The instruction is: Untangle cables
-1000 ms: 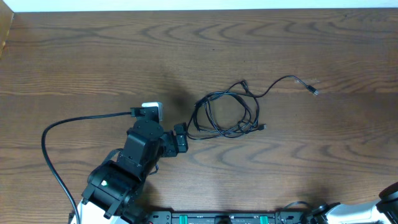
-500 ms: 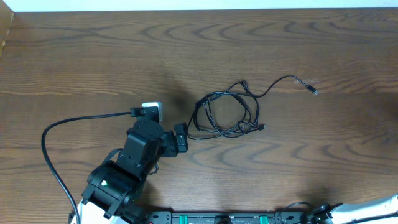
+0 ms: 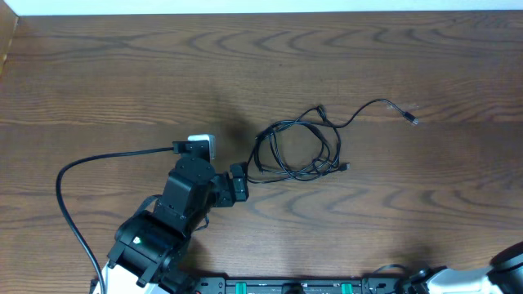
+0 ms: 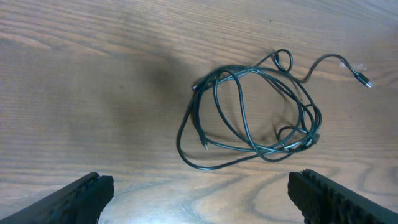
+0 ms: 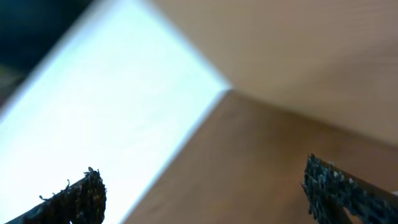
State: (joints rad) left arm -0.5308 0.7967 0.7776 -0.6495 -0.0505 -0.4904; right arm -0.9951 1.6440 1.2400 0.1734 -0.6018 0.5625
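Cables (image 3: 294, 123) tangled, far from table (image 3: 409, 216) edges

The table (image 3: 122, 65) is grained brown wood with a soft sheen; the cables (image 4: 249, 112) look smooth, perhaps rubbery plastic.

Left arm (image 3: 176, 204): black boxy housings, small green light (image 3: 136, 241).
Wrist camera (image 3: 200, 145): white, thick black cord (image 3: 122, 153) attached.
Left gripper (image 4: 200, 179): dark, rough-edged fingers (image 4: 81, 196).
Base rail (image 3: 286, 287): black, green clips.
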